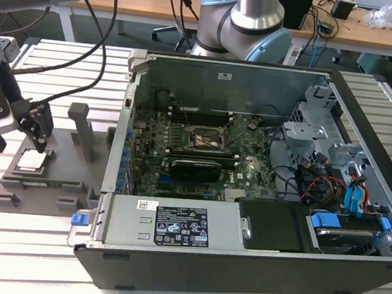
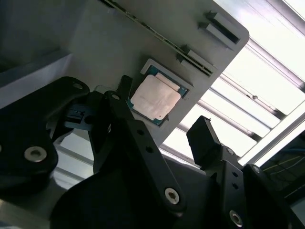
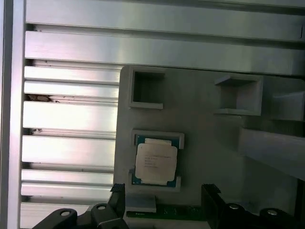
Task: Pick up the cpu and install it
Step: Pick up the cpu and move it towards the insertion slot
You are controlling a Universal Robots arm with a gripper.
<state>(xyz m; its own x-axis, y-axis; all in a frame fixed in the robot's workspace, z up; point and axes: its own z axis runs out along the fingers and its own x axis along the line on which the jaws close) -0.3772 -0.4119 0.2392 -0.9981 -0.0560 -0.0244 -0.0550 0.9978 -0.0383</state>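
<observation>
Claw (image 3: 162, 193) spread apart, hovering over cpu (image 3: 156, 162) lying ungrabbed in grey holder plate (image 3: 205, 143), socket (image 1: 209, 140) at 3 o'clock in exterior view; pickup, install both left.

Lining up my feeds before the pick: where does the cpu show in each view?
Exterior view: the cpu lies at the exterior view's left, on the grey holder plate, close under the hand.
Second wrist view: the cpu sits in its recess, seen between the hand's open fingers.
First wrist view: the cpu sits in the same recess, just beyond the fingertips.
Shared landmark: the grey holder plate, in all three.
</observation>
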